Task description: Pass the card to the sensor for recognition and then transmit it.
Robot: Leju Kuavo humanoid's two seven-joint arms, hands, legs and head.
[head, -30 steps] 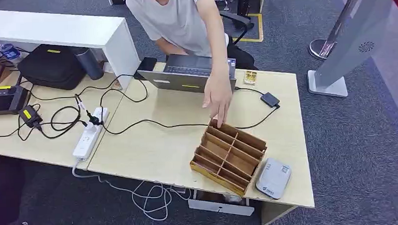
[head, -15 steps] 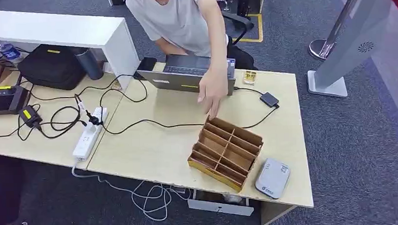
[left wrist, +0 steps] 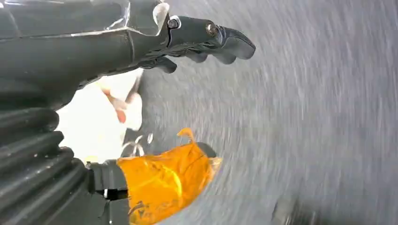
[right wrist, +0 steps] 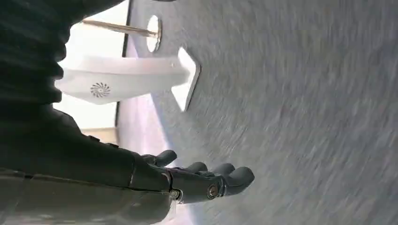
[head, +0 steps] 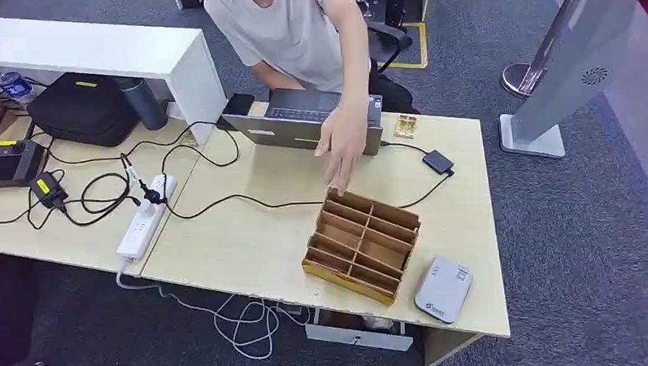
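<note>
Two robot hands hang over grey carpet. The left hand (left wrist: 187, 42) holds nothing, its dark fingers (left wrist: 225, 40) stretched out and its thumb wrapped in orange tape. The right hand (right wrist: 197, 180) holds nothing too, and its fingers are spread loosely.

On the near right corner of the table (head: 249, 234) lies a grey sensor (head: 443, 289). Just to its left sits a wooden box (head: 362, 244) split into many slots. I cannot tell if a card is in it. A black cable (head: 248, 200) runs across the table to a white power strip (head: 145, 216) on the left.

Farther back, a person's hand (head: 342, 142) reaches down with the fingertips at the far edge of the box. Behind it stands a laptop (head: 306, 118). A black bag (head: 82, 106) sits far left, and a white stand (head: 565, 77) rises far right.
</note>
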